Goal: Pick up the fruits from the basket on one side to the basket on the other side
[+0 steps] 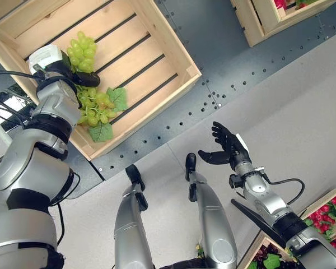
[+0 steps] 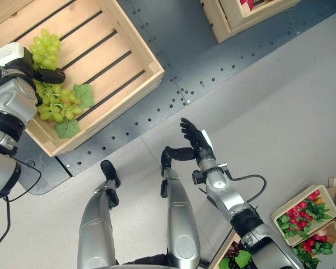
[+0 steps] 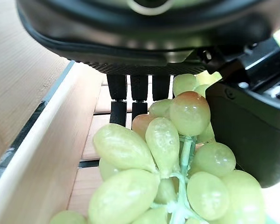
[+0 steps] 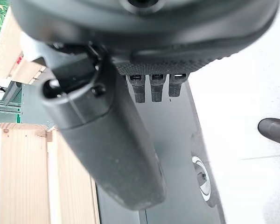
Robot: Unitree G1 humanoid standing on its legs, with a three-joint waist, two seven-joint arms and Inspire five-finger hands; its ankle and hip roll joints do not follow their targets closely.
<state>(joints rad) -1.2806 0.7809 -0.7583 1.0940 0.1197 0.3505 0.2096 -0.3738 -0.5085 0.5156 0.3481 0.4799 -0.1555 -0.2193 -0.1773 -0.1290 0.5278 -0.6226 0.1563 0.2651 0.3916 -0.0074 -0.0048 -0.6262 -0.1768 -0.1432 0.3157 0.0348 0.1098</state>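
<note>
The left hand [image 1: 73, 75] is inside the large wooden crate [image 1: 157, 33] at the robot's left, positioned over a bunch of green grapes [image 1: 92, 106]. In the left wrist view, the grapes [image 3: 172, 172] lie directly against the palm, between the thumb [image 3: 252, 130] and the fingers [image 3: 130, 100]. The fingers extend down past the fruit toward the crate's slatted floor. Whether the hand clamps the bunch or merely rests on it cannot be told. The grapes lie in the near corner of the crate, against its low side wall, with two green leaves [image 1: 119, 98] attached. Part of the bunch shows beyond the hand, toward the crate's centre.

The right hand [image 1: 227, 147] hangs in free air above the floor at the robot's right. Its fingers are spread straight, the thumb stands apart, and it holds nothing. In the right wrist view, this hand [image 4: 154, 88] shows short, straight fingertips above the floor.

The large crate stands on a dark grey metal table top [image 1: 224, 61] with rows of small holes. This table top runs diagonally across the scene. A pale grey smooth floor [image 1: 302, 129] lies below the table top on the robot's right side. A second wooden crate [image 1: 269, 19] stands on the table top at the far right, with red items partly visible inside. At the near right, small wooden boxes [image 2: 302, 216] hold red fruit with green leaves.
</note>
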